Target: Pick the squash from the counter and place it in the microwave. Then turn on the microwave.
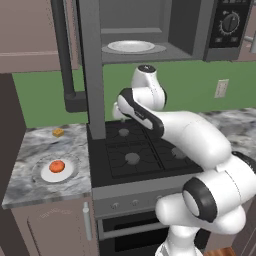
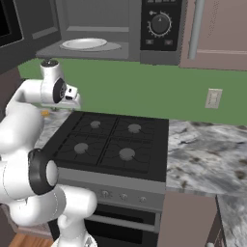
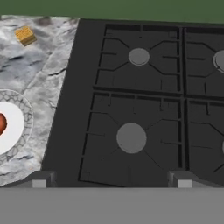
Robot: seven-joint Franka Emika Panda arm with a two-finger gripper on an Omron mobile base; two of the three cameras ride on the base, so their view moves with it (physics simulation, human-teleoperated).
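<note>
The squash sits on a white plate on the desk, on the marbled slab left of the black stove. The plate lies toward the front edge of this slab, near its middle from left to right. A small yellow-orange cube rests further back on the same slab, well apart from the plate, toward the back edge.

In the hand view the tool hangs above the front left part of the stove, its two fingertips spread as wide as they go and holding nothing. The plate's edge and a sliver of the squash show at the left side of that view, off to the side of the tool, with the cube near the far corner of the slab.

The microwave hangs above the stove with its door swung open to the left. A white dish lies inside on its floor. Its control panel with a round dial sits to the right of the cavity.
</note>
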